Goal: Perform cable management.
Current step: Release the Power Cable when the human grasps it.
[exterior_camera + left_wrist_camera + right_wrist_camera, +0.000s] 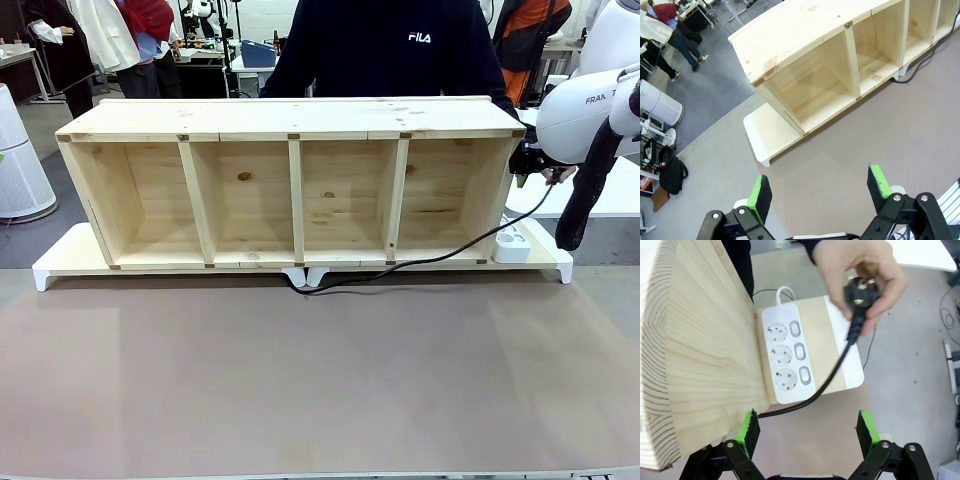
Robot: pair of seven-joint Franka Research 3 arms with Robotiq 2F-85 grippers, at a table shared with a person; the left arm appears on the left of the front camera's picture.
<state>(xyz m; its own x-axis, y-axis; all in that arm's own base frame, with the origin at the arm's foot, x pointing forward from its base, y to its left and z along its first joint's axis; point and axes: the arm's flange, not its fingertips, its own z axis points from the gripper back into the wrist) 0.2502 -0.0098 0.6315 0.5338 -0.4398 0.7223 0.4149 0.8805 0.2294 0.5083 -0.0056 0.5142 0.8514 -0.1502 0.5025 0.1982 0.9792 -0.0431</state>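
Tabletop (320, 370) in front of long four-bay pine shelf (290, 190) bare, roomy. Thin black cable (400, 266) runs along shelf's front foot toward white three-socket power strip (787, 359) at shelf's right end. Right wrist view: person's hand (860, 275) pinches round black plug (860, 290) above strip. Right gripper (805, 432) wide, empty, just beside shelf end. Left gripper (820, 192) wide, empty, over bare table.

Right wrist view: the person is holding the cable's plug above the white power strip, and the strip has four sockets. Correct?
Not quite. The right wrist view shows the power strip with three sockets, not four. The rest stands: the person's hand holds the plug of the cable above it.
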